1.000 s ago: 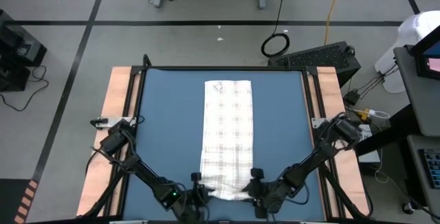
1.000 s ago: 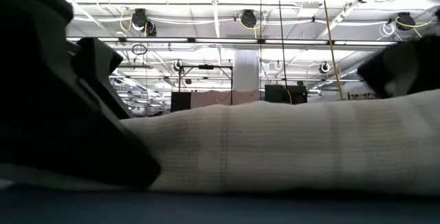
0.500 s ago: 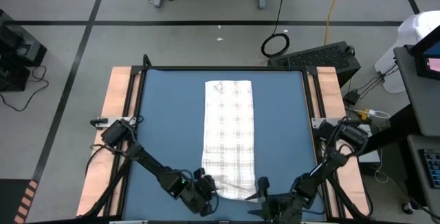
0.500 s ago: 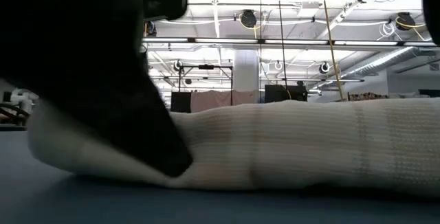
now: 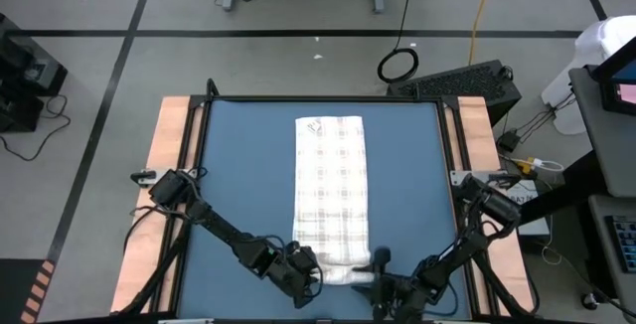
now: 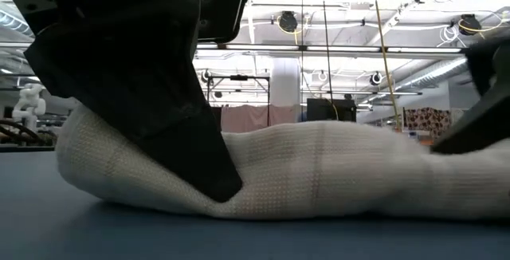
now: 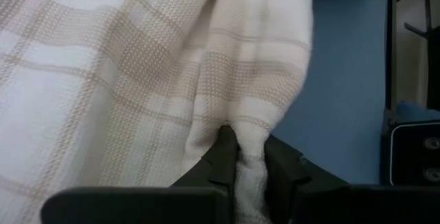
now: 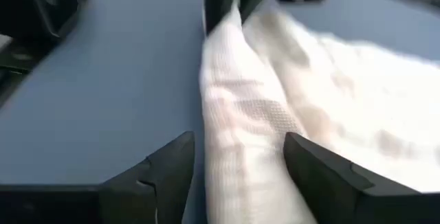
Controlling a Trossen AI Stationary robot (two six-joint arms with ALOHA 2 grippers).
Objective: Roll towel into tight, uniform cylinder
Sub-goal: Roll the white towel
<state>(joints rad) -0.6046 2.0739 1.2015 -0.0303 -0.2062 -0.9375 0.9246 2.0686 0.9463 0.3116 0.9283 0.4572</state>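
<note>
Towel (image 5: 332, 190) lies flat on mat (image 5: 238, 185), long axis running away from arms, near end rolled. Left end effector (image 7: 251, 159) pinches roll's left end; right end effector (image 8: 237, 165) open, straddling right end.

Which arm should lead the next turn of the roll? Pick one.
Left. Its tool is pinching the towel at the rolled near end. The right tool stands open astride that fold, so it would likely need to close first.

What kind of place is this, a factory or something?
Probably a large robotics lab or workshop hall: a high ceiling with exposed pipes and hanging cables, a taped concrete floor, and a test table with a blue mat between two robot arms.
</note>
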